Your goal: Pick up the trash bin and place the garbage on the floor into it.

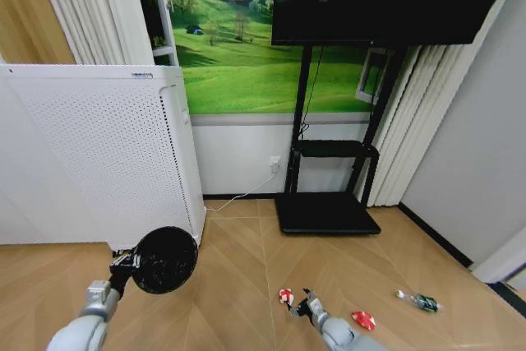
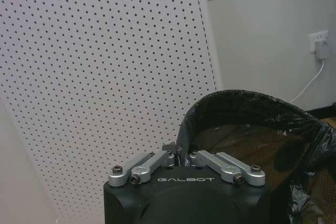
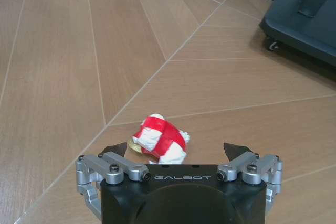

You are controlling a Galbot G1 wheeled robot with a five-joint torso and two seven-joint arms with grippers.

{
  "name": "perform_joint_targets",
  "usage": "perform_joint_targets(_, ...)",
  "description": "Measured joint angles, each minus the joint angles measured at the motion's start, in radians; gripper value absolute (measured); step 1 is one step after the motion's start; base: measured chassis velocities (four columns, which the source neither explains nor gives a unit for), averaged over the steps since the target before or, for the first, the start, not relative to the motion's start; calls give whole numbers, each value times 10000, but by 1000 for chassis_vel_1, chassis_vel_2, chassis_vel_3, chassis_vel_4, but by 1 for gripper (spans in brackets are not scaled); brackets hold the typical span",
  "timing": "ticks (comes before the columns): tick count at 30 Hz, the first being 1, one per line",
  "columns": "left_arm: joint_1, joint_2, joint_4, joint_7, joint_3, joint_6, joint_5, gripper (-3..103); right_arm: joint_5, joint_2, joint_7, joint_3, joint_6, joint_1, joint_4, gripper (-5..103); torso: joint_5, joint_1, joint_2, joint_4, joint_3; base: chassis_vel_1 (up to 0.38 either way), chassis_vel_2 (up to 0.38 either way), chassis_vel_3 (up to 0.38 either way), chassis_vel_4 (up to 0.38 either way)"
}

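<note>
My left gripper (image 1: pixel 123 267) holds the trash bin (image 1: pixel 165 260), a black mesh basket lined with a black bag, lifted off the floor at lower left. In the left wrist view the gripper (image 2: pixel 181 156) is shut on the bin's rim (image 2: pixel 247 100). My right gripper (image 1: pixel 300 306) is low over the floor with its jaws open. A red-and-white scrap (image 3: pixel 160 139) lies on the floor between the open fingers of the right gripper (image 3: pixel 175 149); the head view shows the scrap (image 1: pixel 285 295) just beside it. A flat red wrapper (image 1: pixel 362 319) and a small clear bottle (image 1: pixel 421 301) lie farther right.
A tall white perforated appliance (image 1: pixel 107 154) stands right behind the bin. A black TV stand (image 1: pixel 326 211) with a wheeled base sits against the back wall. A white cable (image 1: pixel 238 197) runs from a wall socket. Open wooden floor (image 1: pixel 238 285) lies between the arms.
</note>
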Motion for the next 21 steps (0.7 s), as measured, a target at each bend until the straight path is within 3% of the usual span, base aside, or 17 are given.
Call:
perform_joint_targets(15,-702,-65,777,-5,827,-102,246,6,-516,1622,-135,-633,410,856,-1749,100,0,0,0,-1,0,0,0,0,0)
perform_joint_targets(21,-708,-46,772,-4,926,-100,255,6,-604,1796,-118,-651,520,1156,-2322,100,0,0,0,-1,0,0,0,0,0)
